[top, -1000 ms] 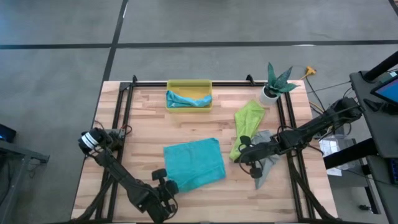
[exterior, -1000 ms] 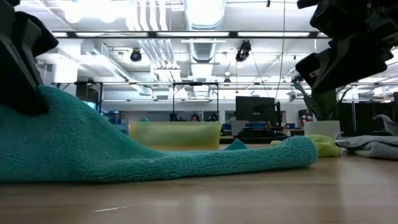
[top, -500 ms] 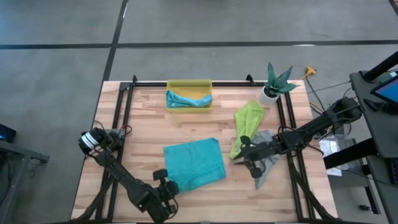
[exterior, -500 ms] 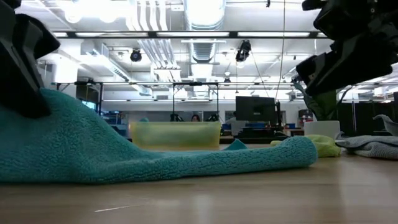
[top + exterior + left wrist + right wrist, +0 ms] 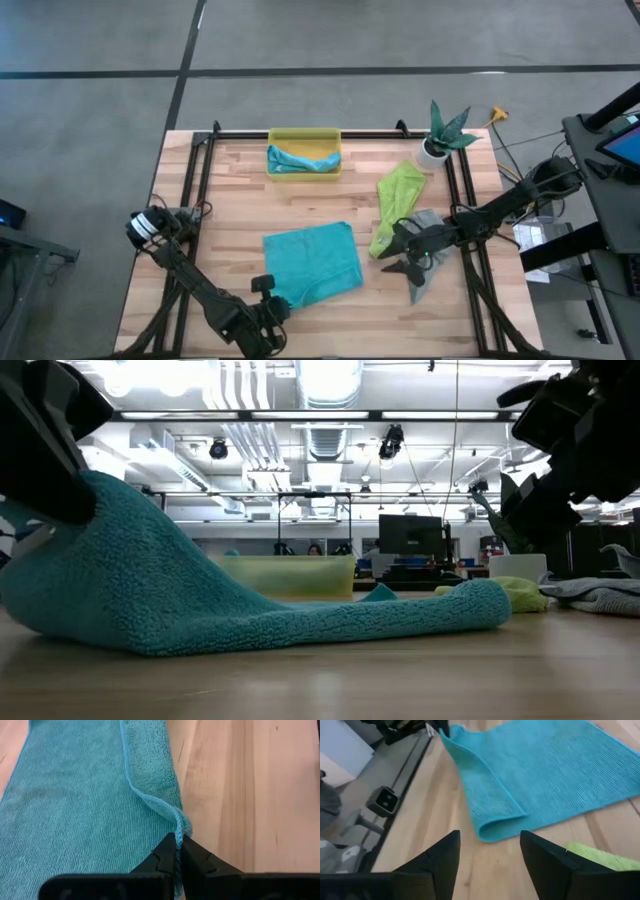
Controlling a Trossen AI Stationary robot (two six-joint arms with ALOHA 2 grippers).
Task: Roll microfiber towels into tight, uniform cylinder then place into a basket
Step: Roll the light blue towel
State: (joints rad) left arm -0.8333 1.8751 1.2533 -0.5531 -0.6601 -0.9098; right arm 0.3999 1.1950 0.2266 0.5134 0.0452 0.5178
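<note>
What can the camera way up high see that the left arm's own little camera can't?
Only the high view shows the yellow basket, the lime green towel, the grey towel and the right gripper, open. Only the left wrist view shows the left gripper pinching a towel edge. Both show the teal towel on the table.

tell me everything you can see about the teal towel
The teal towel is a fuzzy, finely ribbed cloth with a hemmed edge, spread mostly flat mid-table. Its near-left corner is pinched in the shut left gripper and lifted, so it slopes up there; one side edge is folded over. The rest lies on the wood table.
</note>
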